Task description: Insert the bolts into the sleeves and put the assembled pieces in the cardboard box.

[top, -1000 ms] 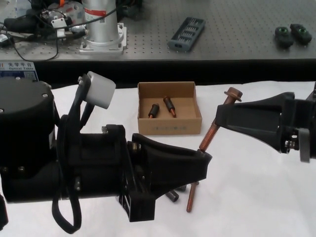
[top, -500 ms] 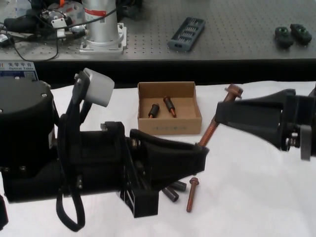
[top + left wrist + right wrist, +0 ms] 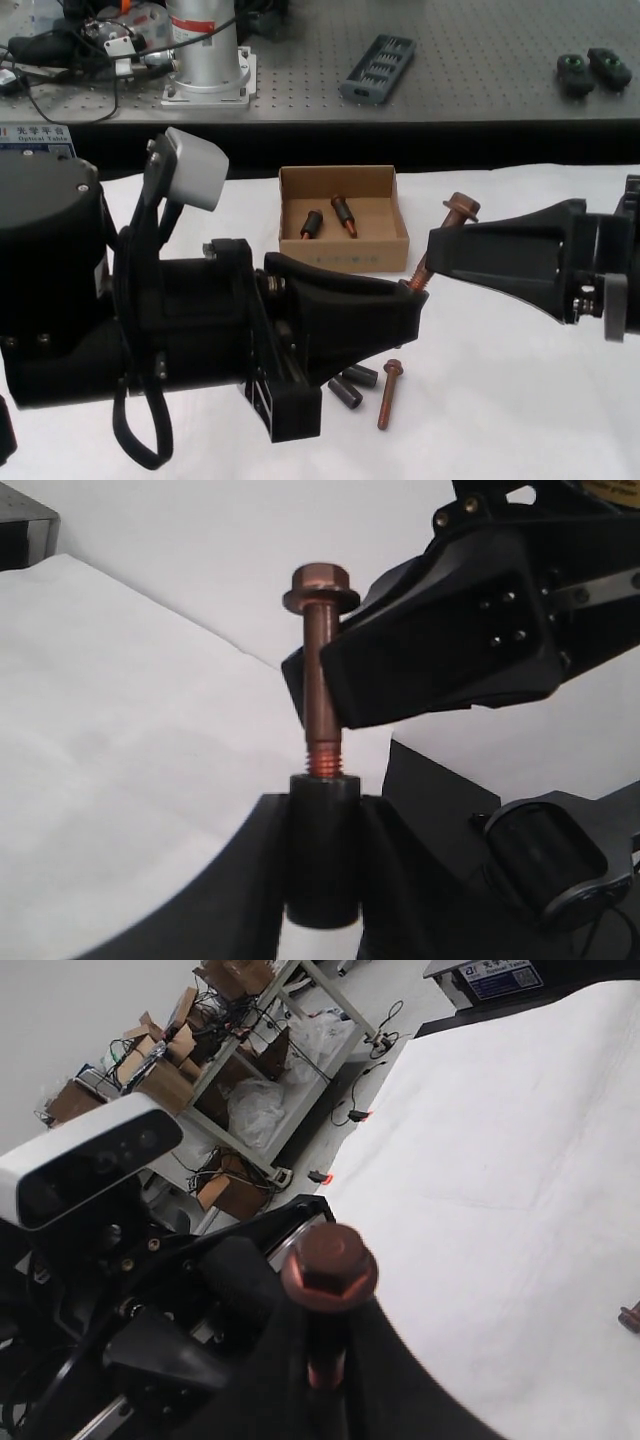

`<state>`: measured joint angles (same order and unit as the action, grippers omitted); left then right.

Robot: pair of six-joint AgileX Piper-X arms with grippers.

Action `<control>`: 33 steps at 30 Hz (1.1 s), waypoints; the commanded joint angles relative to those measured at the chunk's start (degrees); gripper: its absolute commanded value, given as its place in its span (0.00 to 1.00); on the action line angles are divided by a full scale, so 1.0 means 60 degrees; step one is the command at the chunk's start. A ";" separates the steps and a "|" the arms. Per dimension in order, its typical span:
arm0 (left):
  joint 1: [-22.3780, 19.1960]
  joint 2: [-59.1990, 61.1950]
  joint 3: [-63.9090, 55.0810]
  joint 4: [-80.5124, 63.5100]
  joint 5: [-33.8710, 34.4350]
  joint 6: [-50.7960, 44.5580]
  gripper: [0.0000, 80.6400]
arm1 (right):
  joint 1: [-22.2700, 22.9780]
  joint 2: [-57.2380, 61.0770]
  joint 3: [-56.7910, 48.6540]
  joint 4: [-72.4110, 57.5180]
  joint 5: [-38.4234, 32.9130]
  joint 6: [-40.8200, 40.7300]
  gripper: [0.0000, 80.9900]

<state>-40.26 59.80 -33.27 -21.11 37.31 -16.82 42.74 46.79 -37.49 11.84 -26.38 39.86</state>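
Note:
My left gripper (image 3: 322, 815) is shut on a black sleeve (image 3: 322, 880), held upright. A copper bolt (image 3: 321, 675) stands over it with its threaded tip at the sleeve's mouth, and my right gripper (image 3: 328, 700) is shut on the bolt's shaft. From the high view the two grippers meet in front of the cardboard box (image 3: 343, 258): left gripper (image 3: 405, 298), right gripper (image 3: 437, 255), tilted bolt (image 3: 447, 230) between them. The bolt's hex head (image 3: 329, 1260) rises between my right gripper's fingers. Two assembled pieces (image 3: 328, 219) lie in the box.
A loose bolt (image 3: 389, 393) and two loose black sleeves (image 3: 351, 385) lie on the white cloth near the front, under the left arm. Behind the box runs the cloth's dark edge and a perforated bench with a metal post (image 3: 205, 45).
The right gripper has shifted the bolt slightly down and left, its tip still at the sleeve held by the left gripper. The left arm shifted slightly, uncovering the loose sleeves.

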 commanded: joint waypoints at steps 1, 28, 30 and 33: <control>0.0003 -0.0116 -0.0109 -0.0274 -0.0178 0.0086 0.01 | 0.0025 -0.0006 -0.0008 0.0238 -0.0571 -0.0217 0.02; 0.0003 -0.0116 -0.0109 -0.1478 -0.0092 -0.0431 0.01 | 0.1265 -0.0006 -0.0008 0.1409 0.1698 -0.0147 0.51; 0.0003 -0.0116 -0.0109 -0.1550 -0.0092 -0.0447 0.01 | 0.1265 -0.0006 -0.0008 0.1562 0.1699 -0.0145 0.48; 0.0003 -0.0116 -0.0109 -0.1571 -0.0092 -0.0436 0.01 | 0.1265 -0.0006 -0.0008 0.1595 0.1674 -0.0145 0.48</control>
<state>-40.16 59.80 -32.86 -27.50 35.79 -18.96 50.26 46.79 -37.60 21.04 -16.56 38.90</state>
